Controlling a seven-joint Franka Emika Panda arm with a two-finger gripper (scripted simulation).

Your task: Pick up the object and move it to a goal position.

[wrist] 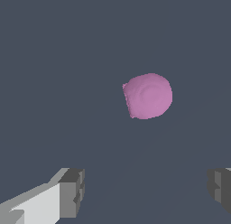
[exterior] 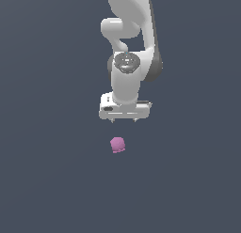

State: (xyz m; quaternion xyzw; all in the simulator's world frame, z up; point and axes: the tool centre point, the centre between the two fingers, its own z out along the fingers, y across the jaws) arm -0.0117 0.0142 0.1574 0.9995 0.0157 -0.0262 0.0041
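the flat dark grey-blue table (exterior: 52, 180) filled both views, plain and unmarked. over it the white arm (exterior: 129, 44) came down from the upper edge of the exterior view, its rounded links stacked one above another and a dark ring-shaped joint cap facing the camera at the wrist. at the arm's lower end sat the tool (exterior: 124, 120) — a wide white body with two short fingers pointing down at the table. in the wrist view its fingers (wrist: 72, 191) stood far apart, one grey pad at each side of the frame, with bare surface between them and nothing gripped. the object (exterior: 117, 144), a small pink-purple rounded lump with a matte skin, lay on the table just below the tool in the exterior view and slightly toward that view's left of the tool's middle — apart from both fingers and much narrower than the gap between them. in the wrist view the object (wrist: 148, 96) showed ahead of the fingertips, not between them.
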